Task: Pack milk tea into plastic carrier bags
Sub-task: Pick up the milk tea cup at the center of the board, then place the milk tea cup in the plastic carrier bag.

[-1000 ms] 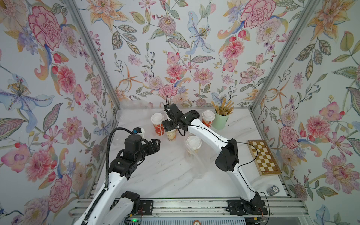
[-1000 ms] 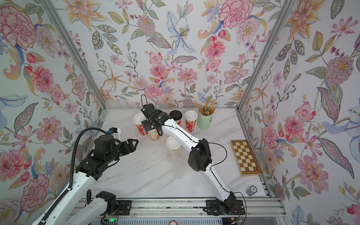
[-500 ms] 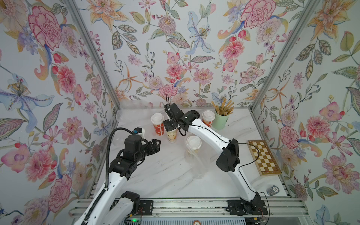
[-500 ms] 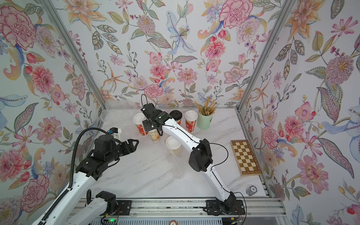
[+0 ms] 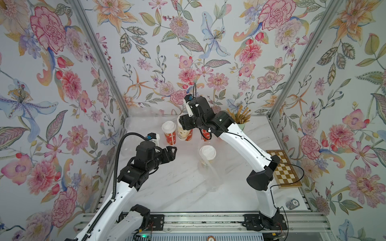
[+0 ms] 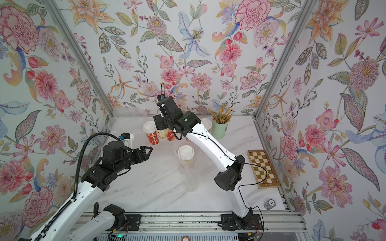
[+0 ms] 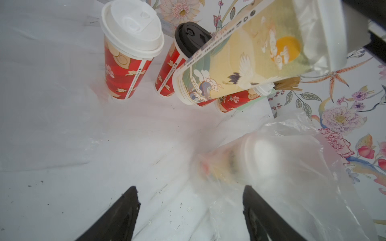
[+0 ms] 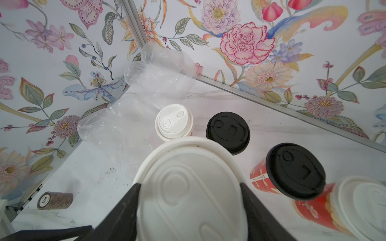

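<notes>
Clamped tall cream crane-printed cup [image 7: 250, 56] by its white lid in right gripper [image 8: 190, 185], lifted, tilted. Held left gripper [image 7: 189, 187] spread, empty, with transparent crinkly carrier bag [image 7: 334, 187] just ahead. Needed levelling before lowering into bag mouth.

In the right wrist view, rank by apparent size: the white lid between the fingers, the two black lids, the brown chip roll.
Largest to smallest:
white lid, nearest the camera, so its true size is unsure
nearer black lid
farther black lid
chip roll
</notes>
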{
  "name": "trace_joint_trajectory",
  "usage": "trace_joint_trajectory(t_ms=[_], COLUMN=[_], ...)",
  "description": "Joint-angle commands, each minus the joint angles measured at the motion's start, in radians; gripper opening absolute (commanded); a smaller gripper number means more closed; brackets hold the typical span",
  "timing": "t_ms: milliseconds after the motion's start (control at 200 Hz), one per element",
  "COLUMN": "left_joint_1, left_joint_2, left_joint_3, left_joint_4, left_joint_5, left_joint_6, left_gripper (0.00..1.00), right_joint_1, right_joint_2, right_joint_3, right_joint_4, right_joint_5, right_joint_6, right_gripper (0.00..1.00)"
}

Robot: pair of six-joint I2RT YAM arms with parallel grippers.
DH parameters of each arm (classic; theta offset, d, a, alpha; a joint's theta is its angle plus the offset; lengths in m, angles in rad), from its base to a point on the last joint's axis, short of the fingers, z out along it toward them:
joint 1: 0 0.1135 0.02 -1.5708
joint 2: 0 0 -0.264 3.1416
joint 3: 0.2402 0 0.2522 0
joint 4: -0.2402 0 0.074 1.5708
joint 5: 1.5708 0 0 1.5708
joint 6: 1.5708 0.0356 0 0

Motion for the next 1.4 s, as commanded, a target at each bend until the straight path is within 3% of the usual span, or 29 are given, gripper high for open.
trace_joint_trajectory(t_ms=[0, 385, 681, 1191, 1391], left_joint_1=[-0.067, -0.250, -0.347, -0.407, -0.423], left_joint_2=[0.030, 0.153, 0.297, 0.408, 0.410], left_joint_3=[0.065, 0.259, 0.364, 0.452, 0.447], left_joint_4=[0.034, 0.024, 0.012, -0.126, -0.174], left_joint_5=[-0.053, -0.152, -0.179, -0.149, -0.088], left_joint_6=[-0.030, -0.033, -0.011, 0.053, 0.090], left_gripper=[0.80, 0.79, 0.80, 0.79, 0.78], right_joint_1=[0.007, 0.007, 0.008, 0.008, 0.036], right_joint_2=[-0.074, -0.270, -0.385, -0.434, -0.466], right_joint_3=[0.018, -0.011, -0.009, -0.012, -0.104], right_joint_4=[-0.021, -0.113, -0.285, -0.548, -0.586], right_joint_5=[0.038, 0.176, 0.197, 0.042, -0.004], right_joint_6=[0.016, -0.004, 0.081, 0.216, 0.250], right_gripper=[0.65, 0.65, 0.59, 0.56, 0.56])
